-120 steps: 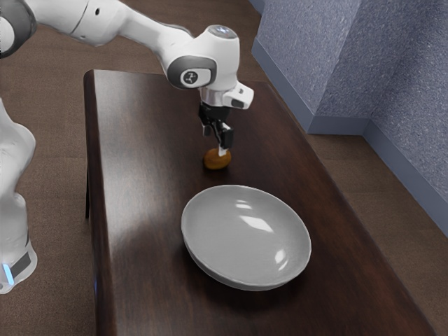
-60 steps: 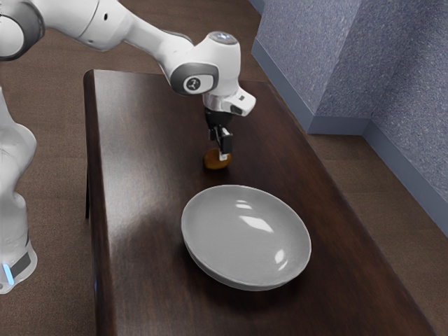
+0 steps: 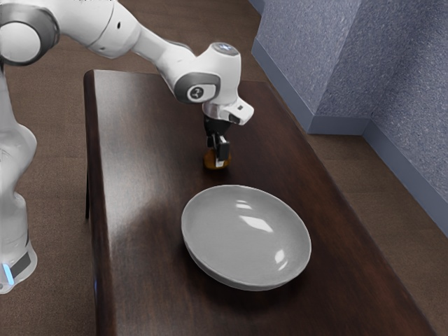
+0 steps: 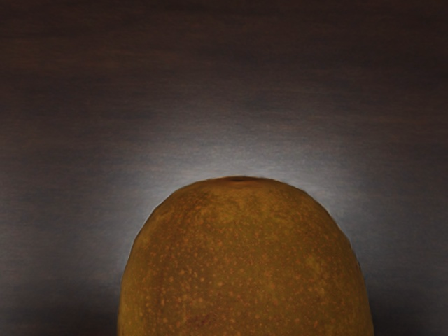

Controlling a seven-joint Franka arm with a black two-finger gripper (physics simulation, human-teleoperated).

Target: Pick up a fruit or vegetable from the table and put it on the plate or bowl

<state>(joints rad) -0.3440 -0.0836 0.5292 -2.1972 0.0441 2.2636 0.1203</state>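
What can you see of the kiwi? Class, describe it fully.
The kiwi is small, brown and egg-shaped. Its skin looks dull, rough and finely speckled, with no cuts. It lies on the dark wooden table, apart from the grey bowl. The gripper is directly above it, reaching its top.

**White arm [image 3: 133,38], black tool [image 3: 218,150]**

Built of rounded, glossy white segments. Capped just above the tool with a dark grey disc [image 3: 196,89] bearing a small white mark. Fitted at the tool's top with an angular white block [image 3: 236,112]. Ringed with a grey band [image 3: 28,31] far up from the tool. Marked on the white base [image 3: 17,210], well apart from the tool, with a small blue light [image 3: 5,273].
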